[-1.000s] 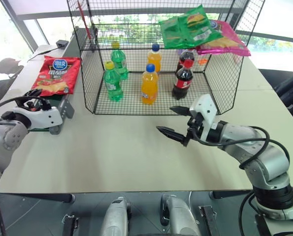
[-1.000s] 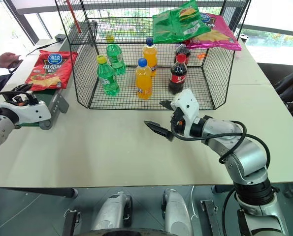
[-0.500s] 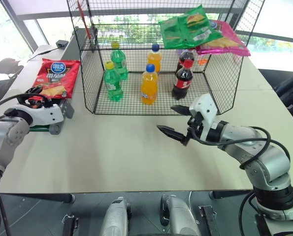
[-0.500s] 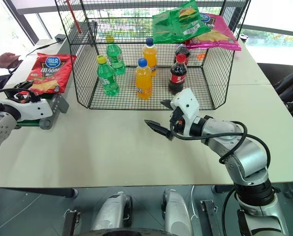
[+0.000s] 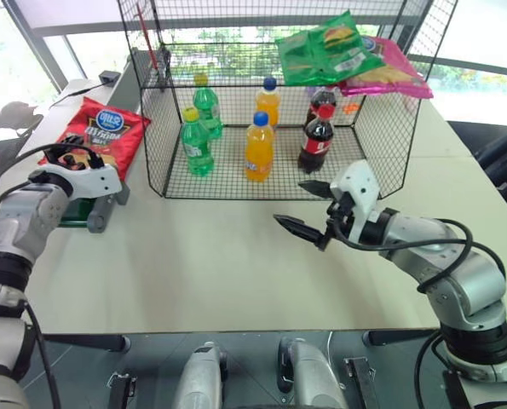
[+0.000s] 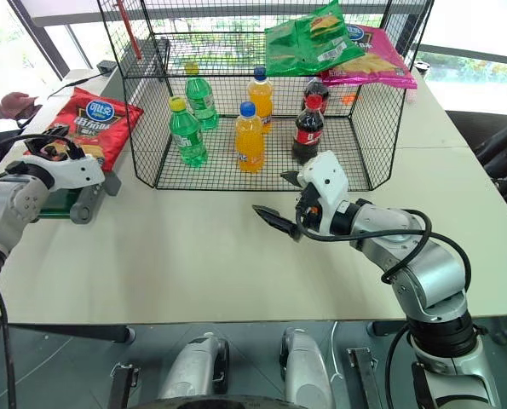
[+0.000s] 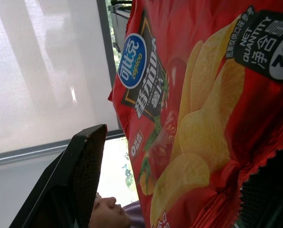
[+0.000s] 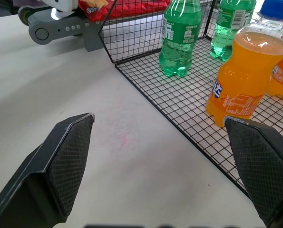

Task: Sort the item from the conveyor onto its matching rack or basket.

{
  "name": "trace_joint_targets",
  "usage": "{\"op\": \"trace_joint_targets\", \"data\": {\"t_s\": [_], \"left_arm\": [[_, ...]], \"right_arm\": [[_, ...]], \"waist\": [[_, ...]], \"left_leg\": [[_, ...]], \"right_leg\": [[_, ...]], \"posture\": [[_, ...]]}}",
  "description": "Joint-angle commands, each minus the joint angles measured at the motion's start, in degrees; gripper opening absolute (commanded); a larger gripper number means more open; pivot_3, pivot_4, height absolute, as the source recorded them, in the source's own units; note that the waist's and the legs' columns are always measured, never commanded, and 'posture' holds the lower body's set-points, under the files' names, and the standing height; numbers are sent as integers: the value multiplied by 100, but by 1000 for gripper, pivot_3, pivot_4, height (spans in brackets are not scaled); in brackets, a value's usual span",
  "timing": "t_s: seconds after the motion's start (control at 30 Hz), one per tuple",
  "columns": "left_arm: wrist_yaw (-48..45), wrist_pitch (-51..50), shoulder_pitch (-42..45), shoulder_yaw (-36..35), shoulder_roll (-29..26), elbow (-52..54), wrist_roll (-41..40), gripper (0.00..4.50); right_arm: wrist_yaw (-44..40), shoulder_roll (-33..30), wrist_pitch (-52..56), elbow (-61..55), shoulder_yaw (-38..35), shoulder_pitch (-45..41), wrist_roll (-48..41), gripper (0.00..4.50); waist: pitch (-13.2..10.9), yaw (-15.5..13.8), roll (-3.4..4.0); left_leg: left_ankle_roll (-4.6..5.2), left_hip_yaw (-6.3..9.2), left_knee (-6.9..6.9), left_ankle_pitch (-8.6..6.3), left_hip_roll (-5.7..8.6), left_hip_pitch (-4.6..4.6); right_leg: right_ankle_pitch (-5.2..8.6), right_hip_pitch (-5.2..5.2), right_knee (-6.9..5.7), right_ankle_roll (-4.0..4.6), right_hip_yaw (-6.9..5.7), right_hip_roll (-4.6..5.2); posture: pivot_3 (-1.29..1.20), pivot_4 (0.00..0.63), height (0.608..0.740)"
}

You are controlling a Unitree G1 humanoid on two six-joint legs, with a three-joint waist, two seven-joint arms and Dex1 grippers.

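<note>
Left eye view: table scene, cage at centre.
Red snack bag (image 5: 105, 129): flat on the conveyor (image 6: 76, 203), beside the cage's left wall.
Left gripper (image 5: 72, 154): at the bag's near edge, fingers spread wide, bag not pinched.
Right gripper (image 5: 308, 209): above bare table (image 5: 202, 264) in front of the cage, fingers spread, nothing held.
Top shelf (image 5: 236, 10): green bag (image 5: 328, 48) and pink bag (image 5: 388, 75) at its right end.
Cage floor: green, orange and cola bottles upright.

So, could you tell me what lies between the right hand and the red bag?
In the left eye view, bare table, then the cage's corner.
</note>
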State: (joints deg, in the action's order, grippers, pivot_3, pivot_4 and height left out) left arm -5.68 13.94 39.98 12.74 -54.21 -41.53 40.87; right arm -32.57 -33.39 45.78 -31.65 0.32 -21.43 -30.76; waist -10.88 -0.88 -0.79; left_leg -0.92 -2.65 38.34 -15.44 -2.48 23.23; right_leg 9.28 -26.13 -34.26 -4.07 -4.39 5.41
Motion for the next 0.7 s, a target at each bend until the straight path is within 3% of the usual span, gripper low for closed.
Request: {"op": "trace_joint_targets", "data": {"t_s": [0.03,0.23,0.27,0.5,0.63,0.7], "left_arm": [[-40,1,-36,156,111,-225,20,3109],[-43,-27,-138,141,119,-165,-17,332],[-44,-40,-150,135,129,-154,-20,64],[277,-175,-206,-94,184,130,-133,64],[869,-357,-434,-883,234,743,-689,64],[1043,-580,-810,-1669,248,1419,-1216,64]], "right_arm": [[57,-48,-56,-264,-195,-37,-49,4500],[70,-27,-98,-220,-173,-63,-25,4500],[68,-19,-111,-208,-164,-70,-20,4500],[61,-3,-160,-174,-132,-84,8,4500],[54,-8,-193,-155,-136,-63,20,4500],[4,-94,-263,-83,-184,-52,82,4500]], "waist": [[2,4,2],[29,4,34],[38,6,44],[43,10,53],[30,6,31],[18,19,8]], "left_leg": [[0,0,1,0,0,-1],[0,-1,2,0,1,-4],[0,-1,2,0,1,-8],[-1,-1,-3,-1,-2,-58],[-2,0,-6,-1,-5,-70],[-2,0,-6,-1,-6,-66]], "right_leg": [[0,1,0,0,0,0],[0,5,0,0,2,1],[0,9,0,0,3,1],[22,54,4,-4,3,0],[24,68,10,-3,3,1],[17,66,11,7,3,1]], "posture": [[0,150,740],[0,150,740],[0,150,740],[0,150,740],[0,150,740],[0,150,740]]}}
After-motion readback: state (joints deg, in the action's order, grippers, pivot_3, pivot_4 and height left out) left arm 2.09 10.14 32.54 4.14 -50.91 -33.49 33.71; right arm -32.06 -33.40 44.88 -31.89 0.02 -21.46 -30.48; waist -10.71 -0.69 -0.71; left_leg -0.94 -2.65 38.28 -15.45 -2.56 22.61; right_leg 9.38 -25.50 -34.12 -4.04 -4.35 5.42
